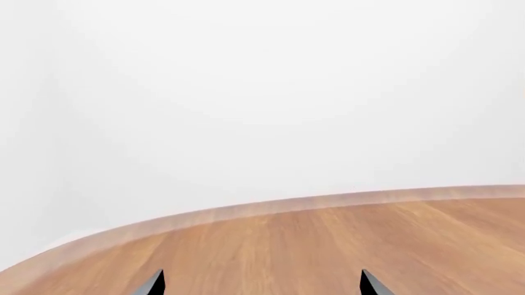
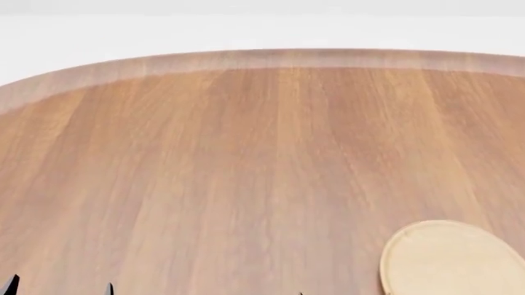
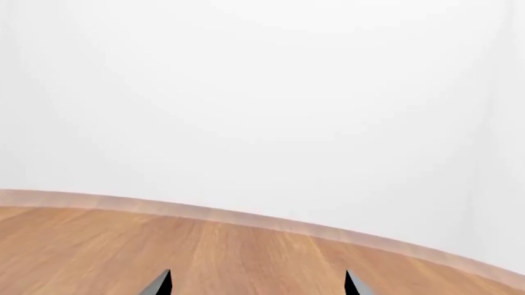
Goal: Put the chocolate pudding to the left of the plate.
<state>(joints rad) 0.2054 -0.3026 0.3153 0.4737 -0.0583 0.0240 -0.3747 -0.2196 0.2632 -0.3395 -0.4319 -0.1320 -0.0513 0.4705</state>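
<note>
The chocolate pudding is out of view in every frame. The plate, a pale tan round disc, lies at the near right of the wooden table in the head view, cut off by the frame's lower edge. My left gripper shows only as two dark fingertips at the near left, far from the plate. In the left wrist view the left gripper is open and empty over bare wood. In the right wrist view the right gripper is open and empty over bare wood.
The round wooden table fills the head view, its curved far edge against a white background. The wrist views show the same table edge and white walls beyond.
</note>
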